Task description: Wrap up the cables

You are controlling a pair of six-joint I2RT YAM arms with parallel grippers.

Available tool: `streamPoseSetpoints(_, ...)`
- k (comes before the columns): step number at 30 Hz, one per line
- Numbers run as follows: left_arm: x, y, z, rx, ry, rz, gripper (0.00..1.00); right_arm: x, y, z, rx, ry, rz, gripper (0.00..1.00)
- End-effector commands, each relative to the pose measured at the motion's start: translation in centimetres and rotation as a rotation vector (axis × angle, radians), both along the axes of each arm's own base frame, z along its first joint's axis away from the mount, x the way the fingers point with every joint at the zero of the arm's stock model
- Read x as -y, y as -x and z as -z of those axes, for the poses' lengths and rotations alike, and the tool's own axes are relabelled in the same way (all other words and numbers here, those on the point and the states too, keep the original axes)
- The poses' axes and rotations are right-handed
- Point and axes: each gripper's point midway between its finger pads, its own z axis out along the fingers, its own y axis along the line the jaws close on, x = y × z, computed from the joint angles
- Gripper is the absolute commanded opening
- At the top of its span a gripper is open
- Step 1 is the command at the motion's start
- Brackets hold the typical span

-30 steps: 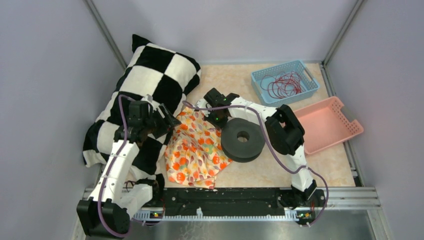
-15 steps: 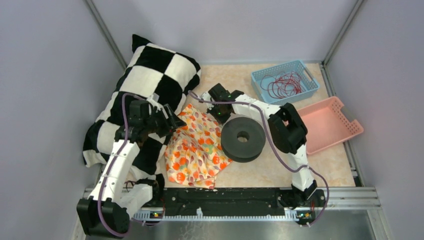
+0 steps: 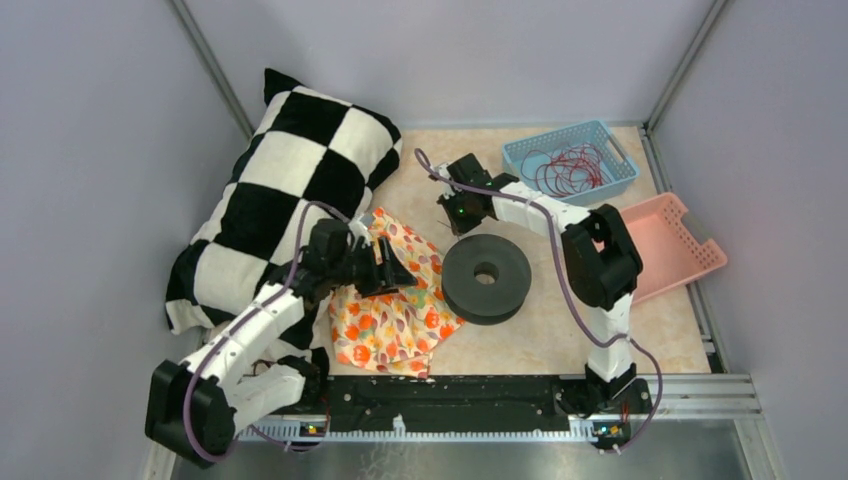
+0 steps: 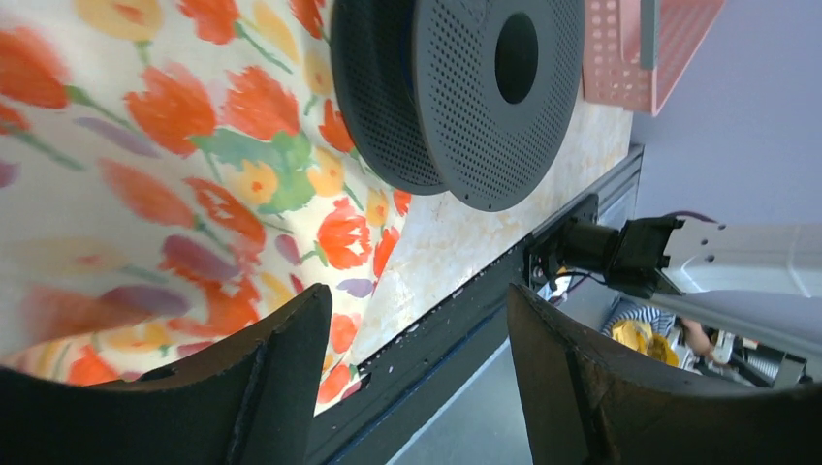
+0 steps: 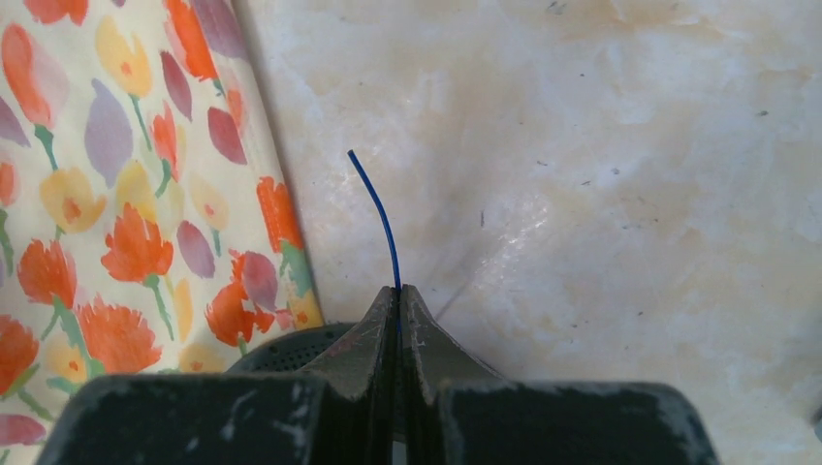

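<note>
My right gripper [image 5: 398,291] is shut on a very thin dark blue cable [image 5: 376,208], whose short free end sticks out past the fingertips above the bare table. In the top view this gripper [image 3: 458,213] hovers just behind the black spool [image 3: 486,277]; the cable is too thin to see there. The spool's rim [image 5: 281,356] shows under the fingers. My left gripper [image 4: 419,291] is open and empty, over the floral cloth [image 4: 145,174], left of the spool [image 4: 465,97]. In the top view it [image 3: 395,272] sits above the cloth [image 3: 385,320].
A black-and-white checked pillow [image 3: 280,190] lies at the left. A blue basket [image 3: 610,135] with red wires stands at the back right, a pink basket [image 3: 655,248] to its right front. A black rail [image 3: 450,395] runs along the near edge.
My left arm has swung from the pillow rightward to above the floral cloth. My right gripper has moved back and to the right, from the spool's left side to behind it.
</note>
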Motion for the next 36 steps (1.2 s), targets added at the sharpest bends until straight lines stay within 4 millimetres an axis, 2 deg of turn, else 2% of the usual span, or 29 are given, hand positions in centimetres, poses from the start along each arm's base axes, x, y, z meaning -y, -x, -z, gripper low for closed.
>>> streamPoseSetpoints(1,3.2,-1.3,-1.5,0.056,0.01,0.069,0.73,0.4,-1.0,-3.4,0.052,-0.099,0.077,0.0)
streamPoseSetpoints(13,6.5,-3.0,-1.3,0.091,-0.071,0.14,0.72,4.0,0.2,-3.4,0.045,-0.125,0.168,0.0)
streamPoseSetpoints(17,7.2,-3.3,-0.8,0.088,-0.162,0.157,0.71,4.8,0.7,-3.5,0.044,-0.132,0.185,0.0)
streamPoseSetpoints(20,8.0,-3.5,0.0,0.088,-0.188,0.175,0.72,5.2,0.9,-3.4,0.045,-0.124,0.191,0.0)
streamPoseSetpoints(24,9.2,-3.6,2.0,0.062,-0.207,0.204,0.72,5.6,1.1,-3.2,0.039,-0.127,0.202,0.0)
streamPoseSetpoints(29,10.9,-3.7,3.0,0.079,-0.261,0.243,0.72,6.4,1.5,-3.1,0.034,-0.127,0.215,0.0)
streamPoseSetpoints(36,11.3,-4.2,5.1,0.054,-0.325,0.24,0.72,7.0,2.1,-2.7,0.017,-0.13,0.223,0.0)
